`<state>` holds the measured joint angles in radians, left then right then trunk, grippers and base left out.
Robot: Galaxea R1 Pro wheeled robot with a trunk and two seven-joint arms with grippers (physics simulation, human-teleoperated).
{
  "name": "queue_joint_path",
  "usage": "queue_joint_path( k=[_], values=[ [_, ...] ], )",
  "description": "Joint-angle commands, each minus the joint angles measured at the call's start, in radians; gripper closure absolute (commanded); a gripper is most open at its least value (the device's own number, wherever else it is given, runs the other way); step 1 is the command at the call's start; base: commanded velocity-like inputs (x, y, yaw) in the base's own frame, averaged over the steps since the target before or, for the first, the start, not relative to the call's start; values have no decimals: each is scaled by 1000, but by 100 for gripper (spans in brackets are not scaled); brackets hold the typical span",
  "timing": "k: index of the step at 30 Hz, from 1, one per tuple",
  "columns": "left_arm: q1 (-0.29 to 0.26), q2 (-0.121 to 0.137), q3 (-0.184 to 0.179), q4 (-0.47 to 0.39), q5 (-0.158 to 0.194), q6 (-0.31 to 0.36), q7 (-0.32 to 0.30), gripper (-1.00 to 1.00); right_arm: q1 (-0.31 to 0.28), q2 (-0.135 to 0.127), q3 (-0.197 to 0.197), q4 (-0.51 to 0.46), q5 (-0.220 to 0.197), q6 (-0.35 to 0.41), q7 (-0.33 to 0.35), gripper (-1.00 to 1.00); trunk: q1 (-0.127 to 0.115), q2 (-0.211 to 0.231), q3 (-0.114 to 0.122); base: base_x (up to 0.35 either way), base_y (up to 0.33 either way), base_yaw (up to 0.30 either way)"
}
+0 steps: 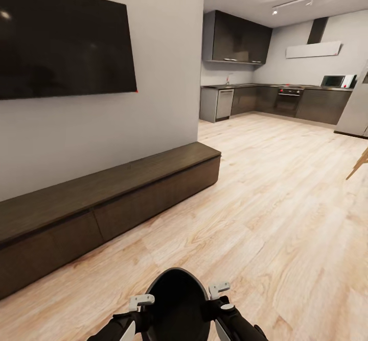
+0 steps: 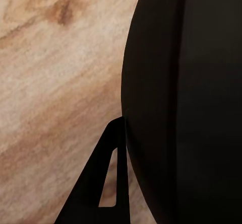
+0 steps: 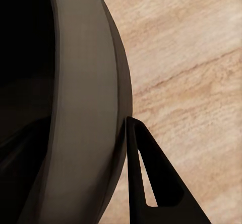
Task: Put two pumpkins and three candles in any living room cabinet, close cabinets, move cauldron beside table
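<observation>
Cauldron (image 1: 176,305) up off the wooden floor (image 1: 286,203), carried low in front, pinched between left gripper (image 1: 134,314) and right gripper (image 1: 221,304), one on each flank. Clamped on the pot or merely pressing it, hard to tell. Cabinet (image 1: 102,203) along the wall, every drawer front flush, looking closed. Seemingly on the last leg: hauling the pot toward a table. Pumpkins and candles presumably stowed, though unconfirmed.

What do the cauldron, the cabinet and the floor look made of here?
Cauldron: matte black, possibly cast iron or plastic; it shows a dull sheen and no grain. Cabinet: dark-brown wood or veneer, with faint grain lines along its top. Floor: light wood planks or laminate, with visible seams and knots.
</observation>
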<state>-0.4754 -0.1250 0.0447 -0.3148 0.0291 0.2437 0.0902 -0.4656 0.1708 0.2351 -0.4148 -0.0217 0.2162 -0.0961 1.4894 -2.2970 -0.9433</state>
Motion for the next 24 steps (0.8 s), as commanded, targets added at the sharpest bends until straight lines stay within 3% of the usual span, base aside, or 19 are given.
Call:
queue_joint_path(
  k=[1,7,24],
  values=[
    [0,-1,-11,2,8,6,0,100,-1,0,28,-4,-13,-6,27,100,0,0,-1,0,0,0],
    [0,-1,-11,2,8,6,0,100,-1,0,27,-5,-14,-5,27,100,0,0,-1,0,0,-107],
    [0,-1,-11,2,8,6,0,100,-1,-2,27,-5,-14,-5,27,100,0,0,-1,0,0,-251]
  ],
)
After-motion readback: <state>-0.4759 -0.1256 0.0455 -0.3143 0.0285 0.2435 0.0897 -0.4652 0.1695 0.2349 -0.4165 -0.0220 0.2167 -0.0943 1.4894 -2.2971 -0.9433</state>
